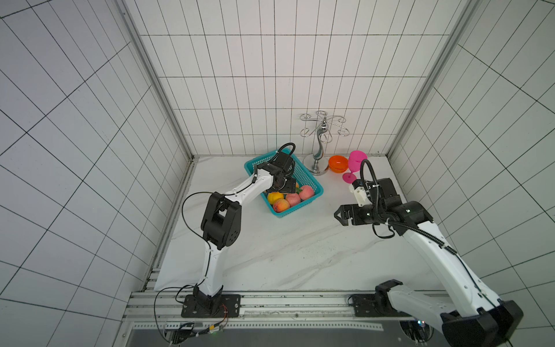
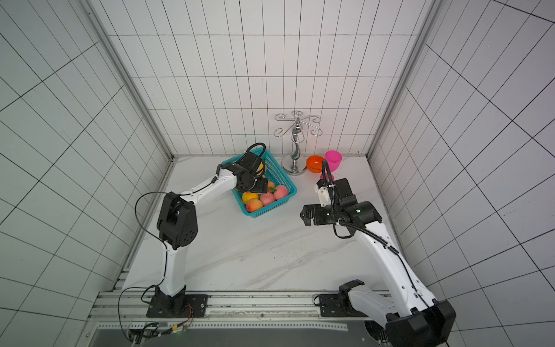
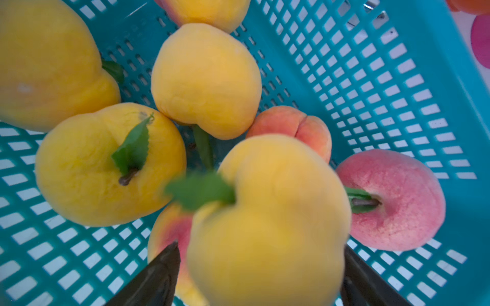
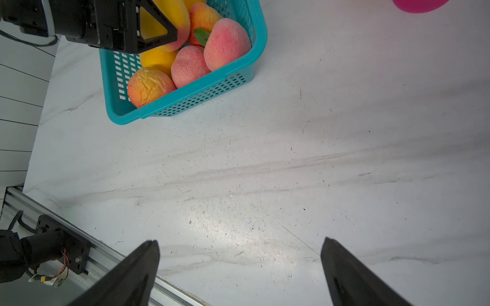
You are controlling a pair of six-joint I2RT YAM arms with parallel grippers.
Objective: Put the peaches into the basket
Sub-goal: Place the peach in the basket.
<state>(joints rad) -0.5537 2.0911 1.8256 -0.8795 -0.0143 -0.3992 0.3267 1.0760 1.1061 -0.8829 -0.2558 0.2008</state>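
Spread loosely about a round yellow toy peach (image 3: pixel 267 225) over the teal perforated plastic basket (image 1: pixel 304 175), the left end effector (image 3: pixel 259 246) seems to be releasing it there; the right end effector (image 4: pixel 238 241) gapes empty.

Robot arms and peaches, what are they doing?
The left gripper is over the basket, its jaws wide around a yellow peach that looks loose, about to land on the other peaches piled inside. The right gripper hangs open and empty over the table. No peach shows outside the basket, so the job looks nearly done.
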